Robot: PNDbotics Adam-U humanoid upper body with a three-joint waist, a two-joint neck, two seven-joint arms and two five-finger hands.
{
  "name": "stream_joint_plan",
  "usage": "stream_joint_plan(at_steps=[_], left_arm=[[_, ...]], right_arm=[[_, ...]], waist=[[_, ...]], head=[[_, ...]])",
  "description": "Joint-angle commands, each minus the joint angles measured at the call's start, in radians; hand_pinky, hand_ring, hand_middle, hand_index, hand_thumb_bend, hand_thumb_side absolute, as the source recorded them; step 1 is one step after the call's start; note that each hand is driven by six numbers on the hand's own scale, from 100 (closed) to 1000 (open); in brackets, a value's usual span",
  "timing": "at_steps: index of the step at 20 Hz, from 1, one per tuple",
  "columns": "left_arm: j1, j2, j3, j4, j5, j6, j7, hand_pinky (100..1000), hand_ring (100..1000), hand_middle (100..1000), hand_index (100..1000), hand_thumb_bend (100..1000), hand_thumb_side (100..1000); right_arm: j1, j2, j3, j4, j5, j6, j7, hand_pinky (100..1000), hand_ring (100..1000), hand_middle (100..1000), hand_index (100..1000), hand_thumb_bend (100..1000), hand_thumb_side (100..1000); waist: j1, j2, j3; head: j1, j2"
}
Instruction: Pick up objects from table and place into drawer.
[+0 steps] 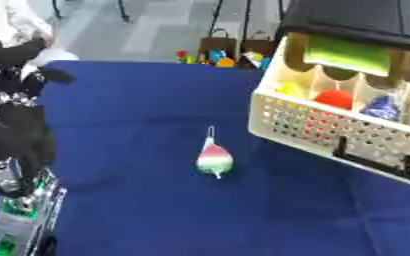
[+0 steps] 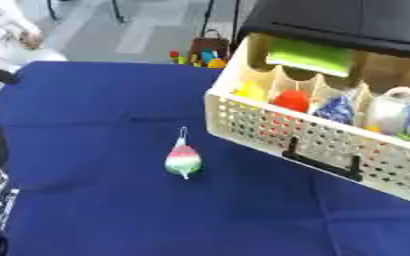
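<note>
Dark blue cloth over the desk [image 1: 138,110]: matt, soft-looking, faint creases. Cream plastic drawer [image 2: 270,127]: perforated front wall, smooth, slight sheen; black handle bar [image 2: 322,162] on it looks matt. Small striped teardrop object [image 1: 215,159], pink, white and green: smooth, faintly glossy, thin pale loop at its top. Black left hand [image 1: 20,145]: matt dark covering, with silver metal and green circuit-board parts below it.

- Table [image 1: 138,100] under a dark blue cloth (creased in places).
- Small red, white and green striped ornament [image 1: 215,158] lying near its middle.
- Cream perforated drawer [image 2: 270,130] over its right side.
</note>
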Motion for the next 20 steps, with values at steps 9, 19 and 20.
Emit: stream_joint_plan(at_steps=[9,19,20], left_arm=[[0.000,0.063,0.023,-0.013,-0.033,0.020,0.015,550,814,685,892,336,722],[0.069,0.295,0.035,-0.013,-0.176,0.101,-0.041,559,818,707,953,100,703],[0.076,0.320,0.029,-0.013,-0.191,0.111,-0.049,564,821,715,956,100,691]], right_arm=[[-0.006,-0.016,-0.008,-0.009,-0.002,-0.016,-0.016,568,605,624,732,100,622],[0.002,-0.032,-0.001,-0.009,-0.007,-0.015,-0.008,569,604,624,732,100,612],[0.003,-0.034,0.000,-0.009,-0.007,-0.015,-0.007,569,604,624,732,100,612]], waist=[[0.002,-0.019,-0.001],[0.027,-0.036,-0.009],[0.031,-0.038,-0.010]], head=[[-0.005,0.006],[-0.005,0.024],[-0.005,0.026]])
